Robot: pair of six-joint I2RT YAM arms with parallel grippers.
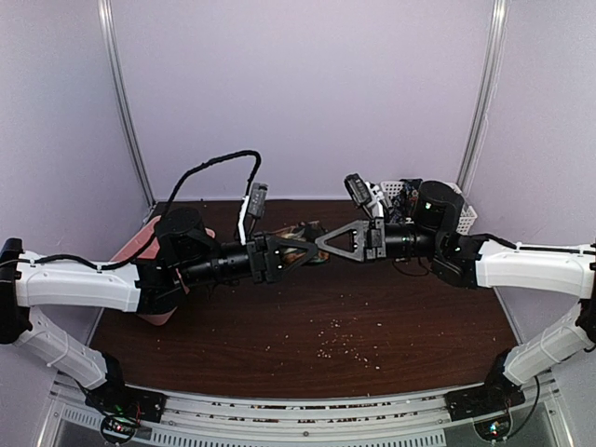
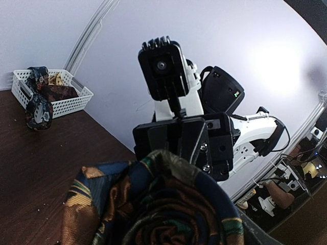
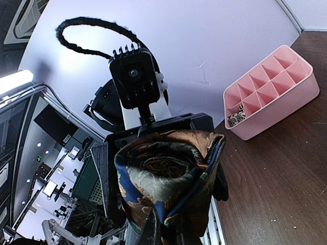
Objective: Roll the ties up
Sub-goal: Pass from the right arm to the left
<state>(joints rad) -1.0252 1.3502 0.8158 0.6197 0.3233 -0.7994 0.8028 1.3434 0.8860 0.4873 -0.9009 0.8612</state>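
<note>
I see the rolled tie (image 3: pixel 164 176) held up over the table (image 1: pixel 279 326) at its middle, between the two grippers, which meet nose to nose. The right gripper (image 1: pixel 326 244) is pinched tight on its fabric. The left gripper (image 1: pixel 298 251) stands wide about the coil, and I cannot tell if it presses. Other ties (image 2: pixel 40 108) sit in the white basket (image 2: pixel 69 104).

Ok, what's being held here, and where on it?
The rolled tie: the right gripper is shut on the coil's fabric. The left gripper flanks the coil's sides; whether it clamps cannot be told.
</note>
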